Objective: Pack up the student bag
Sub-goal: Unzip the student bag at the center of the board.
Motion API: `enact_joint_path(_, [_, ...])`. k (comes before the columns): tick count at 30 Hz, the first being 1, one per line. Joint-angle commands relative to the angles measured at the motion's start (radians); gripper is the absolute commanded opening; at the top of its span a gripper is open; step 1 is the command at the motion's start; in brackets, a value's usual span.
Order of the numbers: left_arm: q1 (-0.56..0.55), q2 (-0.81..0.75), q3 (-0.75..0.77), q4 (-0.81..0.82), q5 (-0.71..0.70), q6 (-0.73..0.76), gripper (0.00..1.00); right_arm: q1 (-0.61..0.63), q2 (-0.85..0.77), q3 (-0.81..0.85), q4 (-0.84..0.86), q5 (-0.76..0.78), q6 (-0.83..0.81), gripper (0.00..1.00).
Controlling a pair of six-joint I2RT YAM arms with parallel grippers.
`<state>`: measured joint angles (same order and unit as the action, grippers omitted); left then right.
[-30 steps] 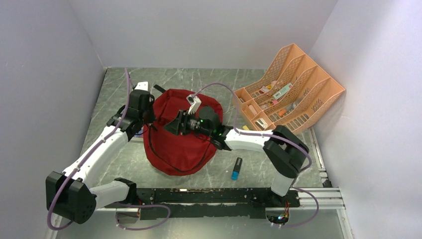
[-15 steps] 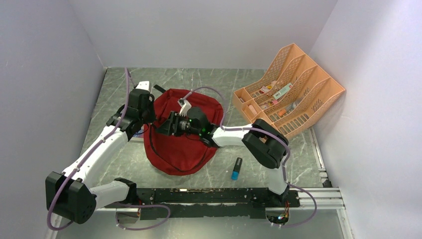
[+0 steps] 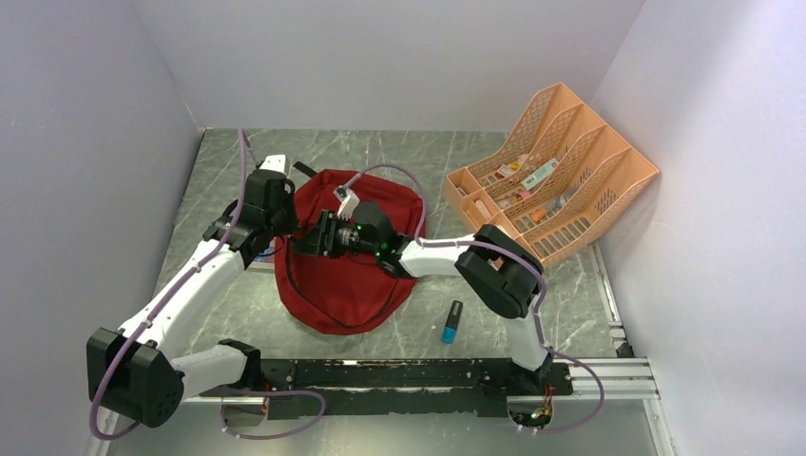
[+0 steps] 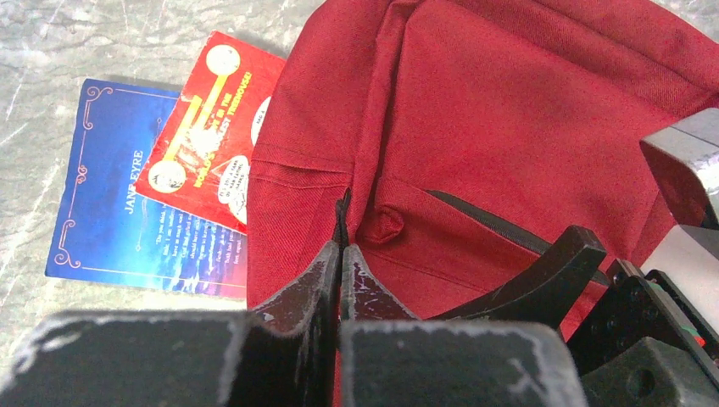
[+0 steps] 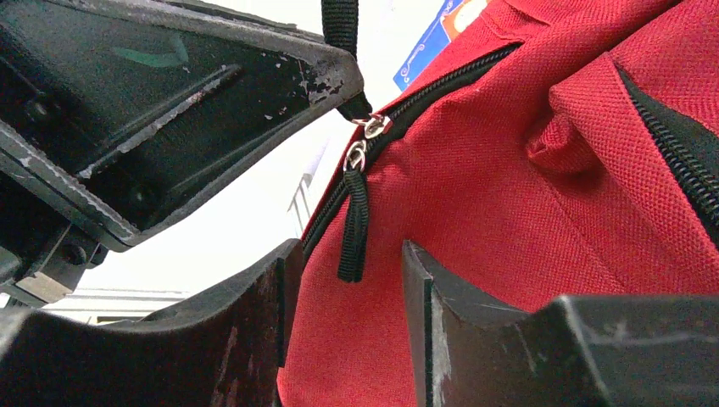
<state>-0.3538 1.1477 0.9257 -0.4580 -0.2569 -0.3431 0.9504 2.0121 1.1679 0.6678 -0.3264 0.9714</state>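
Layout: student bag (image 3: 347, 280) lies mid-table (image 3: 380, 152). Off its left side two books lie flat on the table, one book (image 4: 110, 203) underneath and a second book (image 4: 199, 127) overlapping its right part, with that one's right edge hidden by the bag. Desk organiser (image 3: 556, 180) stands at back right, apart from the bag; a marker (image 3: 452, 321) lies near the bag's front-right.

- Carried right gripper (image 3: 306, 237) leftward over student bag (image 3: 342, 290), now just beside left gripper (image 4: 341, 259).
- Swung right elbow (image 3: 501, 274) leftward too, away from peach organiser (image 3: 623, 157).
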Motion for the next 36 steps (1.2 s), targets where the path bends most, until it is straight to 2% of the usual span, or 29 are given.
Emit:
enact_joint_path(1, [0.009,-0.028,0.006,0.051,0.026,-0.002,0.05,-0.001,0.022,0.040,0.015,-0.004,-0.002,0.50])
enact_joint_path(8, [0.009,-0.034,-0.002,0.056,0.029,-0.008,0.05,-0.002,0.030,0.075,-0.021,0.010,-0.037,0.49])
enact_joint_path(13, [0.009,-0.032,-0.002,0.055,0.030,-0.008,0.05,-0.003,0.037,0.086,-0.034,0.012,-0.048,0.43])
enact_joint_path(25, [0.009,-0.036,-0.004,0.053,0.020,-0.007,0.05,-0.007,0.035,0.072,-0.009,-0.018,-0.072,0.00])
enact_joint_path(36, [0.019,0.056,0.020,0.093,-0.009,0.000,0.05,0.017,-0.042,0.004,0.024,-0.135,-0.162,0.00])
